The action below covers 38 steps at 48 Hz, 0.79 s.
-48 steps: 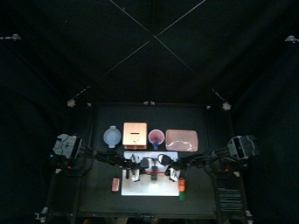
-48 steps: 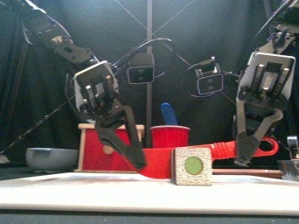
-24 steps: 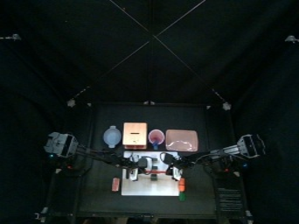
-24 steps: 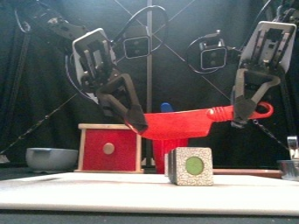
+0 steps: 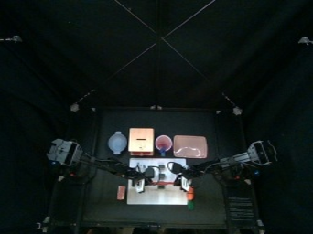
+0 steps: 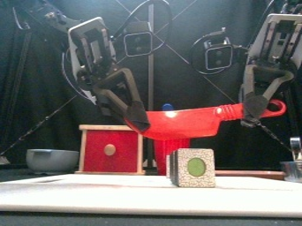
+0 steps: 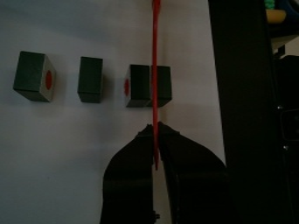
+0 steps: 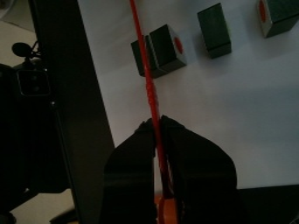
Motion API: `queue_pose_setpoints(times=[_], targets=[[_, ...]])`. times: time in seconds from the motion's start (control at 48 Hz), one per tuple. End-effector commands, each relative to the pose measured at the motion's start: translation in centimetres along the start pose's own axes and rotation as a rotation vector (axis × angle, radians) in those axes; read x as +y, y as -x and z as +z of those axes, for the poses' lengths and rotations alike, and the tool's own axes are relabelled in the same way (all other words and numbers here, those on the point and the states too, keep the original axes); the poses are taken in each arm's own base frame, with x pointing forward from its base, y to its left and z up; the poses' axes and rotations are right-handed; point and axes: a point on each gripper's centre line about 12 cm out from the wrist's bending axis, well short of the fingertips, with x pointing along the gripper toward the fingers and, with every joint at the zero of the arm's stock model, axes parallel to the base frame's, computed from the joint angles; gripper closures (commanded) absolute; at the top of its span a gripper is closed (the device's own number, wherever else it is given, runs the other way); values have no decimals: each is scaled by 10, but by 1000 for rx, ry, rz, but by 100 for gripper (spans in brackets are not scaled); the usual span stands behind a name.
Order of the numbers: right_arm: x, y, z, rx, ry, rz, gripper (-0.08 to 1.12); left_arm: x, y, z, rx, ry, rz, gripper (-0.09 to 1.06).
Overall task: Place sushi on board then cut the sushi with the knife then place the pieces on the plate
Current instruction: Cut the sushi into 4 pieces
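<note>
Overhead, table-level, two wrists (common board (image 5: 163,196))

- Two black arms are shown, jointed, with matte links: left arm (image 6: 45,19), right arm (image 6: 290,11).
- Left gripper (image 6: 131,112): black tapered jaws are fitted under a pale grey cross-plate (image 6: 91,42) marked by dark slots.
- Right gripper (image 6: 249,116): same build, silver-grey plate (image 6: 281,40).
- In the wrist views, jaws are seen as broad black wedges.
</note>
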Motion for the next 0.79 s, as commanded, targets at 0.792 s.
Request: queue_pose_setpoints(times=[0.792], targets=[[-4,-13,-11,56,-14,-20,66,-1,-16,-14,55,-6,5,59]])
